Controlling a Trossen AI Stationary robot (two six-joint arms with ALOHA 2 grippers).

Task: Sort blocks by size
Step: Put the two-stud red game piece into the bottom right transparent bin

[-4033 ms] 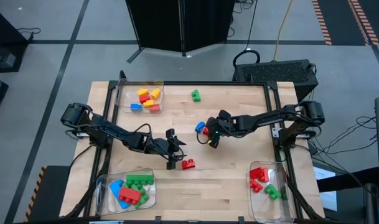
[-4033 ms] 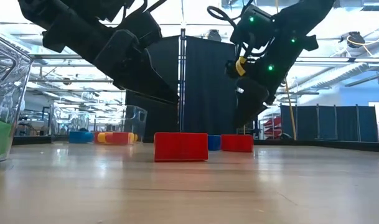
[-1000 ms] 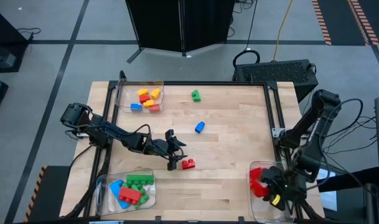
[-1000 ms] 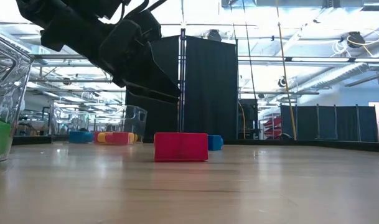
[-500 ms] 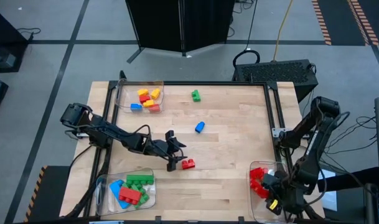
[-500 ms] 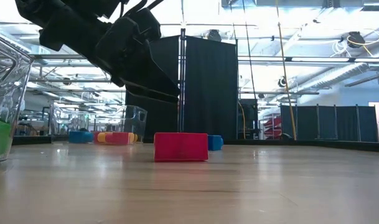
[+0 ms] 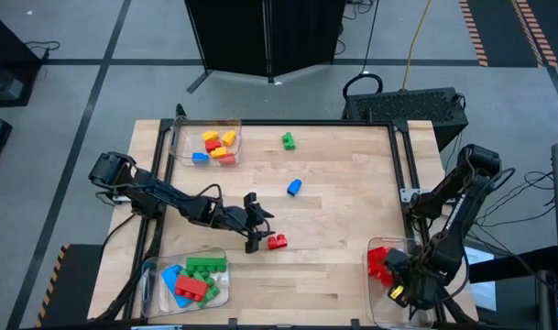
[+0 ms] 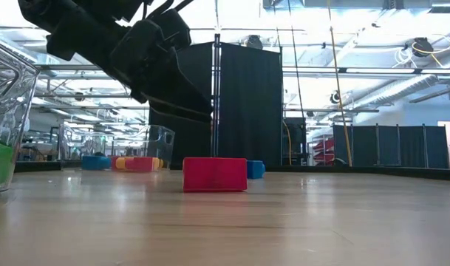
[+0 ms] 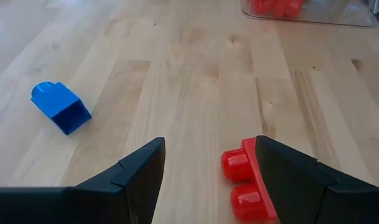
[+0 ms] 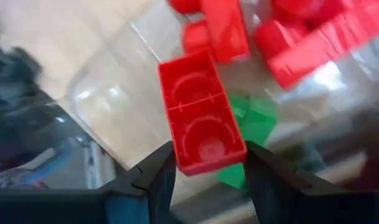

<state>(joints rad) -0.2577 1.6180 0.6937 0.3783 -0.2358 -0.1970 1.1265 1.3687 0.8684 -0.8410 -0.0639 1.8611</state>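
Red brick (image 10: 201, 112) clamped in right gripper (image 7: 409, 286) above near-right tray (image 7: 377, 307).

Left gripper (image 7: 254, 235) low at table centre, fingers apart, beside loose red block (image 7: 278, 242); blue block (image 7: 294, 187) and green block (image 7: 288, 140) loose farther back.

You see a red block (image 10: 201, 121) between the right gripper's (image 10: 206, 167) dark fingers, over red and green bricks in a clear tray (image 10: 108, 93). Just beyond the left gripper's (image 9: 208, 163) black jaws lies a red brick (image 9: 245, 186), a blue one (image 9: 60, 107) farther off, on pale wood (image 9: 195, 74).
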